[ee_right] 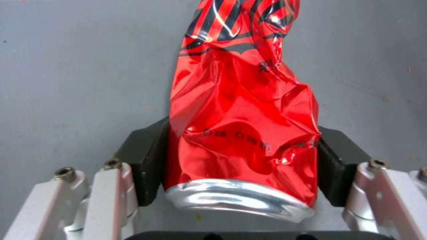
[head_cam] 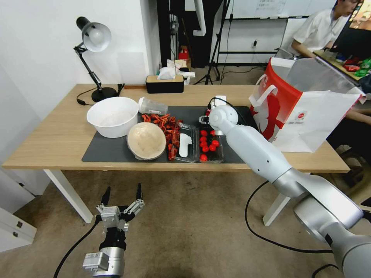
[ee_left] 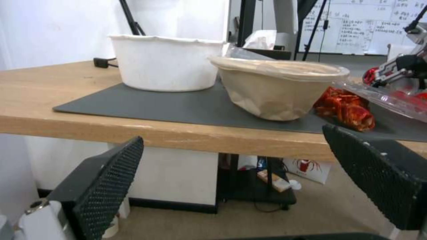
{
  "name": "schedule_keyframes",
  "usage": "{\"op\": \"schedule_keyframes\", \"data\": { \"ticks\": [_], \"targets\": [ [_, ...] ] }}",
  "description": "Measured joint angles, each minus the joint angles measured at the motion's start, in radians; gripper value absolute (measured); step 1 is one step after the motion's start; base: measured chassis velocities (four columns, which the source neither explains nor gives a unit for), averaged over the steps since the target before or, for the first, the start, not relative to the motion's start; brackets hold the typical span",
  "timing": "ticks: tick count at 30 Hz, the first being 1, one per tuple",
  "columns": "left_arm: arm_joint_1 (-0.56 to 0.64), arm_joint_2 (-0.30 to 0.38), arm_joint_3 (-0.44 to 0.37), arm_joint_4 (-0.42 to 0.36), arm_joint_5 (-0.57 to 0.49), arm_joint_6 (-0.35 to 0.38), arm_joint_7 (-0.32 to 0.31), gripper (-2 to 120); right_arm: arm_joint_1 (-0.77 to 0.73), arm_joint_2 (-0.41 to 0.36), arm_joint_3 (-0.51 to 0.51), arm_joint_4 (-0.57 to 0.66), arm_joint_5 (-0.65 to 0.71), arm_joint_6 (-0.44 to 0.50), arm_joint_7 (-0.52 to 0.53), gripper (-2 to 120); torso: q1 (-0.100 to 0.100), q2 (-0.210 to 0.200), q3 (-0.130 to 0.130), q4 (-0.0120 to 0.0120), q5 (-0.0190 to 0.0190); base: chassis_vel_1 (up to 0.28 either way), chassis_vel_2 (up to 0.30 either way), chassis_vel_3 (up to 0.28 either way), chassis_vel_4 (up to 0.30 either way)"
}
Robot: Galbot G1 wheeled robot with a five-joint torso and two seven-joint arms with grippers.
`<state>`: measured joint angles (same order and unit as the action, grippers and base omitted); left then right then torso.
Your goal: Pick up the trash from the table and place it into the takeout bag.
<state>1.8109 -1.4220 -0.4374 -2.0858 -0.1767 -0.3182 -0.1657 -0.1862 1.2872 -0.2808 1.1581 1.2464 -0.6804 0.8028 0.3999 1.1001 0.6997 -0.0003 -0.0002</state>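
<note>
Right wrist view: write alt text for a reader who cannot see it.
The right end effector is shut on a crumpled red drink can, one black finger pressed to each side, the can's silver rim nearest the camera. Behind the can lies the dark grey mat.

The right arm (head_cam: pixel 266 154) is reaching forward over the worktop (head_cam: pixel 58 135), its gripper (ee_right: pixel 242 160) pinching a crushed can (ee_right: pixel 242 110) between both fingers (ee_right: pixel 146 160). The left gripper (head_cam: pixel 121 197) is hanging low before the worktop edge, fingers spread.
</note>
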Motion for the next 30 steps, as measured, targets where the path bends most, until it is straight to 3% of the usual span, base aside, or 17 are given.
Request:
{"op": "schedule_keyframes", "data": {
  "ticks": [18,30],
  "targets": [
    [0.0,0.004,0.001,-0.011,0.0,0.0,-0.001,100,-0.009,-0.022,0.0,0.045,0.016,0.002,0.024,61,0.0,0.0,0.0,0.0002,0.0004,0.0,0.0,0.0,0.0],
    [0.004,0.008,-0.004,-0.025,0.0,0.001,-0.002,100,-0.043,-0.155,-0.018,0.335,0.005,0.016,0.024,61,0.0,0.0,0.0,0.0002,0.0002,0.0,0.0,0.0,0.0]
  ]
}}
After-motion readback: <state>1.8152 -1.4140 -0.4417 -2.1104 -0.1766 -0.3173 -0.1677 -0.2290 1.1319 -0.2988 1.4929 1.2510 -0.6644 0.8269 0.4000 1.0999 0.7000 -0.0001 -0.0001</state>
